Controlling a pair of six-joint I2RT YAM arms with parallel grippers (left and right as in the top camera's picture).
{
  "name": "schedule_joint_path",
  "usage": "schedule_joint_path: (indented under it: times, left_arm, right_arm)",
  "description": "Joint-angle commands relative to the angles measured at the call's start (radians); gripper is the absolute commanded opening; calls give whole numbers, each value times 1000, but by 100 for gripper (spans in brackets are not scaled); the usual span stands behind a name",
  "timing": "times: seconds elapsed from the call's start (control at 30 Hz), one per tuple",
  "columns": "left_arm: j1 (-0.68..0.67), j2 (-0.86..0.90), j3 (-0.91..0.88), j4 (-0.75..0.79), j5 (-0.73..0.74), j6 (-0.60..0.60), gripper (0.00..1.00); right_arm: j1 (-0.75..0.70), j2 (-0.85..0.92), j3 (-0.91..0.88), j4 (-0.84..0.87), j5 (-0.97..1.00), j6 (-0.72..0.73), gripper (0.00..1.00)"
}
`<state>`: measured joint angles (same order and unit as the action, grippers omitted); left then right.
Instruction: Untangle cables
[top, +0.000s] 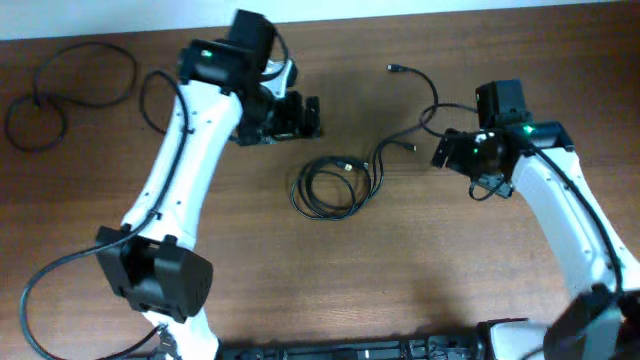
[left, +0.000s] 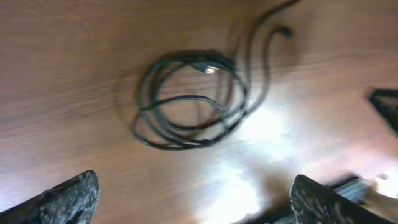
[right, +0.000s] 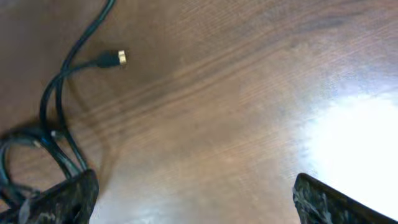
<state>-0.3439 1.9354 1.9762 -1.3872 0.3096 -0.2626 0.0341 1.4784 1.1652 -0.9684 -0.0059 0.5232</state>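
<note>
**Fingers wide, cables coiled on the wood**

Left fingers (left: 71, 199) sit dark and blurred at the frame's lower edge; the left gripper (left: 196, 202) has its jaws apart, holding nothing. Likewise the right gripper (right: 193, 199) — jaws spread over bare table (right: 249, 93). Between the arms lie the cables (left: 186, 99): thin black cords wound in a loose, overlapping coil, a light plug (left: 210, 70) on its upper rim. Two tails run off toward the right arm — one ends in a gold-tipped plug (right: 115, 59).
</note>
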Motion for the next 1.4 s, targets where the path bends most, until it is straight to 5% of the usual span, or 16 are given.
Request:
schedule_joint_path:
  times: [0.0, 0.1, 0.2, 0.33, 0.5, 0.57, 0.63, 0.7, 0.8, 0.83, 1.13, 1.23, 1.37]
  left_arm:
    - [-98, -6, 1, -64, -190, -40, 96]
    - [-157, -40, -128, 13, -335, -192, 89]
    - [-167, -229, -599, 380, -323, -365, 88]
    - [-176, -304, -958, 846, -175, -641, 68]
    - [-303, -212, -978, 1171, -246, -642, 86]
    - [-302, -177, -978, 1212, -247, -642, 78]
    - [-303, -127, -978, 1262, -250, -642, 57]
    - [-302, -80, -978, 1335, -251, -642, 55]
    - [-299, -81, -977, 1346, -252, -628, 6]
    - [-288, -106, -971, 1320, -246, -602, 0]
    - [-139, -704, -962, 1146, -299, -547, 0]
    - [-134, -887, -962, 1170, -460, -547, 0]
    - [-130, -921, -962, 1187, -571, -547, 0]
  right_arm:
    - [-4, -263, 19, -86, 19, -72, 99]
    - [-4, -608, 13, -187, 117, -74, 99]
    - [-4, -756, 11, -248, 123, -74, 99]
    - [-3, -712, 11, -240, 115, -70, 99]
    - [-2, -521, 11, -242, 23, -71, 99]
    - [-2, -472, 11, -248, 13, -71, 99]
    - [-2, -409, 11, -247, 8, -70, 99]
    - [-2, -354, 11, -247, -59, -71, 99]
    - [-2, -282, 11, -240, -140, -71, 99]
    - [-2, -248, 11, -233, -193, -71, 99]
    - [91, 77, 11, -185, -282, -74, 99]
    - [250, 84, 11, -54, -281, -74, 99]
    - [398, 104, 11, 245, -271, -60, 99]
